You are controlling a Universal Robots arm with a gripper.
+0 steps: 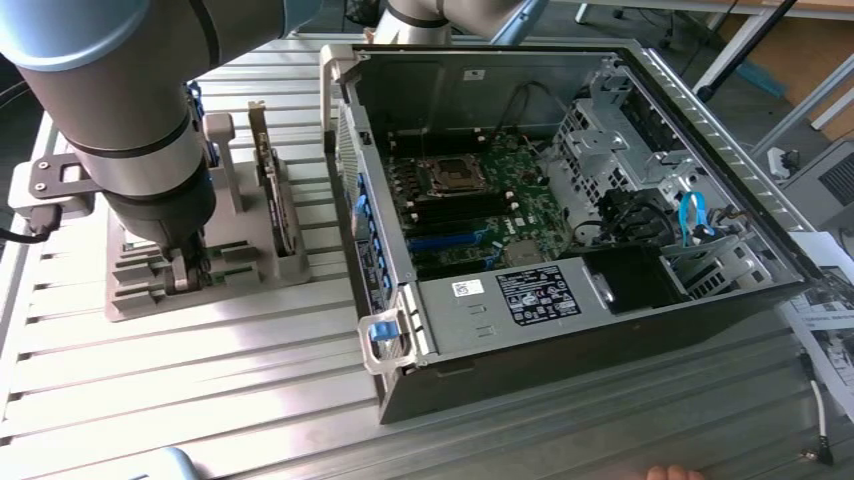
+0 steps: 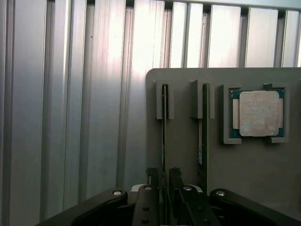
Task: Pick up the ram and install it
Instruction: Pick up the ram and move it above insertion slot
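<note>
The black two-fingered claw (image 2: 163,178) is hanging with jaws apart, straddling the ram (image 2: 164,123), a long, thin green circuit-board stick standing on edge in a slot of the flat grey plastic holder (image 2: 183,146), right inside the claw's gap and not visibly pinched; the pick-up is seemingly in hand, nothing lifted yet. I am judging that the grip is calling for a square closing on the stick's flat faces, it being so thin; just beside the claw a thicker green expansion card (image 2: 203,127) is standing, and beyond it a square silver processor chip (image 2: 258,113) is lying.
</note>
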